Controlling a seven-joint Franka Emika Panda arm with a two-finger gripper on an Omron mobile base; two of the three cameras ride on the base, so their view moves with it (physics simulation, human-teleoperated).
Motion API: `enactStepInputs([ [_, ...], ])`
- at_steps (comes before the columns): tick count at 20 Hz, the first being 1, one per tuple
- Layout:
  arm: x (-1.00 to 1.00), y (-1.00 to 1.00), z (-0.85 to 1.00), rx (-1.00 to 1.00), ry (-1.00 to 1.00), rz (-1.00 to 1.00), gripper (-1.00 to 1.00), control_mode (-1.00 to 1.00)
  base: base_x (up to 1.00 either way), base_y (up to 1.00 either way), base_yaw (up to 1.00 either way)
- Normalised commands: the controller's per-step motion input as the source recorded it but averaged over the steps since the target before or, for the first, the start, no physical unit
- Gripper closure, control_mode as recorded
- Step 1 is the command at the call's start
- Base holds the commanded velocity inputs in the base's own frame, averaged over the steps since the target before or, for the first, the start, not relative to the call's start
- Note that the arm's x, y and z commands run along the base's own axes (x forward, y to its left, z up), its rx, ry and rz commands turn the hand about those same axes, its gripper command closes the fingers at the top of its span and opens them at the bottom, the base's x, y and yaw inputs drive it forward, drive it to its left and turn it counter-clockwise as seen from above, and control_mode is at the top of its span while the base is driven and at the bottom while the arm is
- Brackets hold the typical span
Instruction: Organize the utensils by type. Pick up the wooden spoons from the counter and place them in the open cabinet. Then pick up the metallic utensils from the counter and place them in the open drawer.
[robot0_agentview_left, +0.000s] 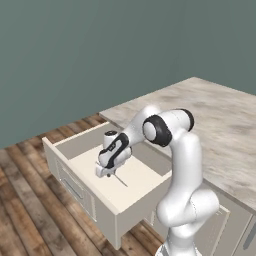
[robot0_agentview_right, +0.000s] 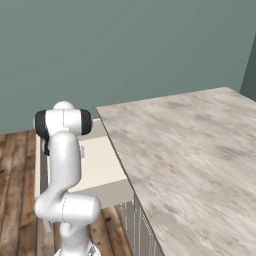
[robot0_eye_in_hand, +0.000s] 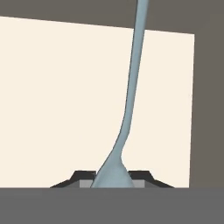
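Observation:
My gripper (robot0_agentview_left: 110, 173) hangs low inside the open drawer (robot0_agentview_left: 142, 176), shut on a slim grey metallic utensil (robot0_agentview_left: 120, 180) that slants down to the drawer's cream floor. In the hand view the metal spoon (robot0_eye_in_hand: 130, 100) runs up from between the two dark fingertips (robot0_eye_in_hand: 82, 176) of the gripper (robot0_eye_in_hand: 111, 178), with its broad end in the pinch, over the cream drawer floor (robot0_eye_in_hand: 57, 100). The counter (robot0_agentview_left: 222, 125) lies to the right of the drawer; its marbled top (robot0_agentview_right: 190, 150) is bare in the right base view. The open cabinet and the wooden spoons are out of view.
The drawer (robot0_agentview_right: 102, 162) juts out from the grey panelled base cabinets (robot0_agentview_left: 235, 227) over a wooden plank floor (robot0_agentview_left: 30, 210). A grey-green wall (robot0_agentview_left: 75, 55) stands behind. My own arm (robot0_agentview_right: 62, 150) covers part of the drawer in the right base view.

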Motion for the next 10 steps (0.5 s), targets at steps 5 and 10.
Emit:
enactStepInputs([
  [5,0.35,0.09,-0.15,0.0,0.0,0.0,1.0,-1.0,0.0,0.0,0.0],
  [10,0.47,0.04,-0.17,0.0,0.04,0.0,1.0,-1.0,0.0,0.0,0.0],
])
